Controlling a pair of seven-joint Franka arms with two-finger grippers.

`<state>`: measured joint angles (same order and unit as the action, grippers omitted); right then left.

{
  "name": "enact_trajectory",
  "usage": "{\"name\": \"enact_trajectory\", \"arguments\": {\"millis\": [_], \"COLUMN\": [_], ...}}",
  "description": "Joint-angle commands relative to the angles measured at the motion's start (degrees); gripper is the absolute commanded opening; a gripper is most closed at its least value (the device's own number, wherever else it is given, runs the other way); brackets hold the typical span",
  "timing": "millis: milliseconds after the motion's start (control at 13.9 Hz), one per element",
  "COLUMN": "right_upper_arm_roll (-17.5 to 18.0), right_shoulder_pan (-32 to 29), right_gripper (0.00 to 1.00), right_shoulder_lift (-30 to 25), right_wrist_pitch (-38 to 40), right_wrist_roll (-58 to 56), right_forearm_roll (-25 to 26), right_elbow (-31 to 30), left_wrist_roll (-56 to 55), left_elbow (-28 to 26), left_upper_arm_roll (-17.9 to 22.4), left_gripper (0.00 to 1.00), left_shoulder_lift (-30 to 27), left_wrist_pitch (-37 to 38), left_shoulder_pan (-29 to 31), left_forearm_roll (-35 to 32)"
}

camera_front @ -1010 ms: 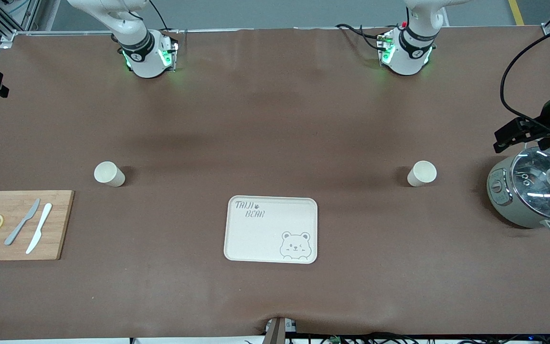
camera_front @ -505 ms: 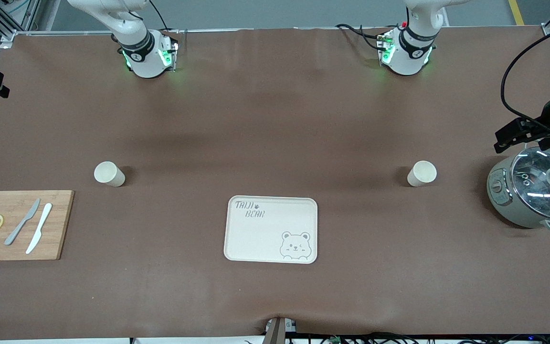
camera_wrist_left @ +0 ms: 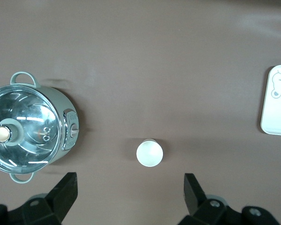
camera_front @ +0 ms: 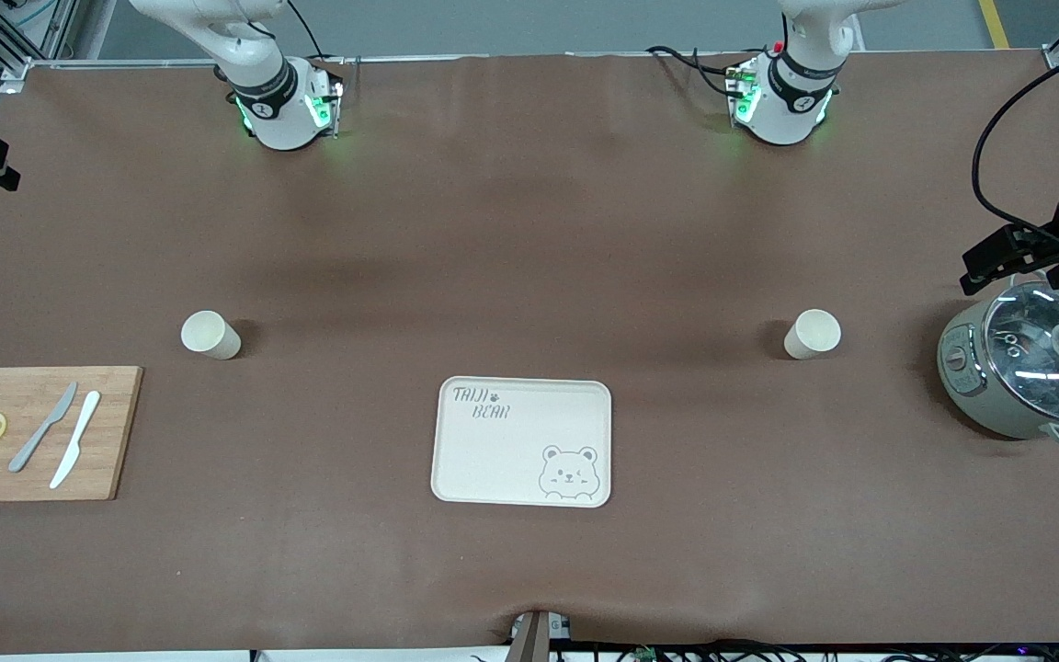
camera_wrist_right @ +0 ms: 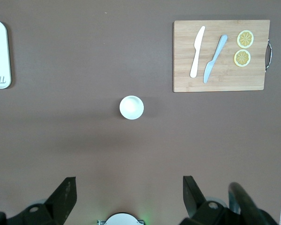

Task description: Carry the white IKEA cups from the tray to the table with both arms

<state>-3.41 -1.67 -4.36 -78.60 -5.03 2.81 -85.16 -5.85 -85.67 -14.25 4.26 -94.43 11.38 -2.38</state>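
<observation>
Two white IKEA cups stand upright on the brown table, both farther from the front camera than the tray. One cup [camera_front: 210, 335] is toward the right arm's end, the other cup [camera_front: 812, 333] toward the left arm's end. My left gripper [camera_wrist_left: 129, 179] is open and empty, high over the table beside its cup [camera_wrist_left: 150, 153]. My right gripper [camera_wrist_right: 129, 180] is open and empty, high over the table between its cup [camera_wrist_right: 131, 107] and the right arm's base [camera_wrist_right: 122, 219]. In the front view, part of the left hand [camera_front: 1017, 256] shows above the pot.
The cream bear-print tray [camera_front: 493, 460] lies mid-table between the cups, nearer the front camera. A glass-lidded pot [camera_front: 1030, 368] stands at the left arm's end. A wooden board [camera_front: 116, 432] with two knives and lemon slices lies at the right arm's end.
The left hand has barely moved and hangs beside the pot. Both cups and the right arm are unmoved.
</observation>
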Motion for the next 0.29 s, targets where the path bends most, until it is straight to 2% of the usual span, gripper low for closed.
{"name": "enact_trajectory", "arguments": {"millis": [0,216], "right_upper_arm_roll": [0.0,0.0], "right_shoulder_pan": [-0.4,-0.4], "right_gripper": [1.0,1.0], "right_shoulder_lift": [-0.6,-0.6], "right_wrist_pitch": [-0.1,0.4], "right_wrist_roll": [0.3,0.4], "right_forearm_roll": [-1.0,-1.0], "right_elbow": [-0.3,-0.3], "left_wrist_roll": [0.7,0.9], "left_elbow": [0.0,0.0], "left_upper_arm_roll": [-0.3,-0.3], "left_gripper": [1.0,1.0], "left_shoulder_lift": [-0.6,-0.4], "left_wrist_pitch": [-0.1,-0.1], "left_shoulder_pan": [0.4,0.4], "left_forearm_roll": [0.4,0.4]}}
